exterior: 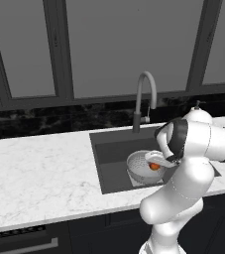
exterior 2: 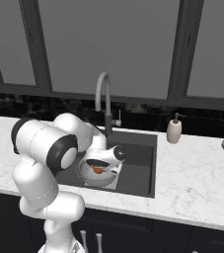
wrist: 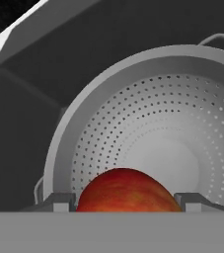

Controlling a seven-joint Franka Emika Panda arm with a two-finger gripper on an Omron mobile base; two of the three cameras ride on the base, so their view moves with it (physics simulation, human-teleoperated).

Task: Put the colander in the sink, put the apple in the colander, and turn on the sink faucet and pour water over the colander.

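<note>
apple (wrist: 126,191) bottom cut off | between fingertips (wrist: 59,201) | over colander (wrist: 148,123)

Kitchen: marble counter (exterior: 39,168), sink (exterior: 115,149), faucet (exterior: 142,99)

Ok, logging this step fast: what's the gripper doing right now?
Gripper: closed on the apple, holding it over the colander in the sink.
</note>
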